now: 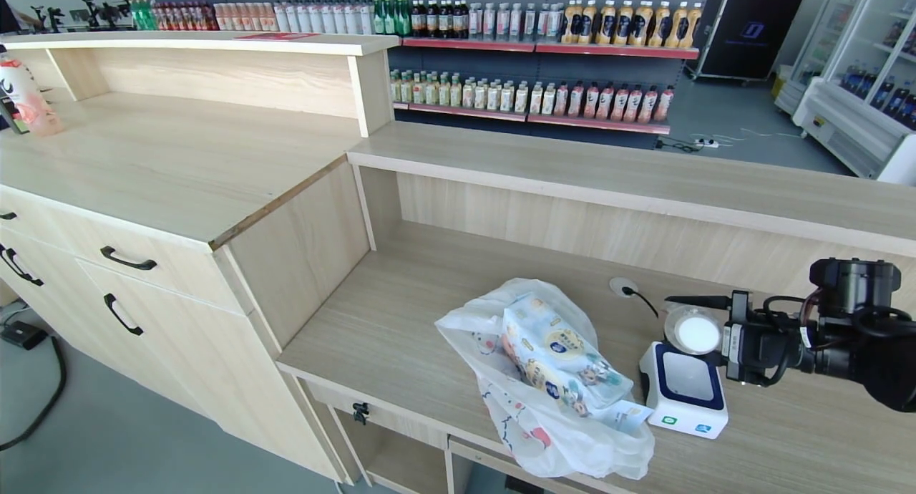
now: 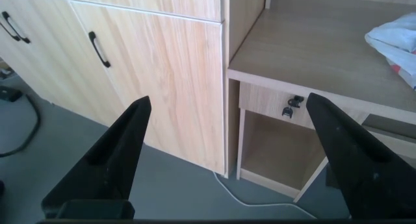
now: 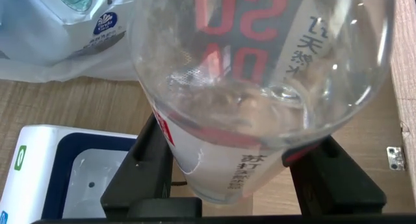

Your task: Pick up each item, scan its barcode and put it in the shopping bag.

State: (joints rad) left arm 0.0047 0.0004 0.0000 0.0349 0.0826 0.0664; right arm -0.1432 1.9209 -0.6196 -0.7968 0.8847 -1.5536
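A clear plastic bottle (image 1: 695,332) with red print is held roughly on end in my right gripper (image 1: 728,333), which is shut on it. The bottle (image 3: 260,87) hangs just above the white and blue barcode scanner (image 1: 683,388) on the lower desk. In the right wrist view the black fingers (image 3: 140,169) clamp the bottle's sides over the scanner (image 3: 65,178). Left of the scanner lies the white shopping bag (image 1: 544,422), with a pack of tissues (image 1: 562,358) inside. My left gripper (image 2: 227,104) hangs open and empty in front of the cabinet doors (image 2: 162,74).
A raised ledge (image 1: 644,172) runs behind the lower desk (image 1: 386,322). The taller counter (image 1: 164,157) on the left carries a pink bottle (image 1: 25,97). A cable comes out of a desk grommet (image 1: 622,287). A key hangs in the drawer (image 2: 291,106). Drink shelves stand beyond.
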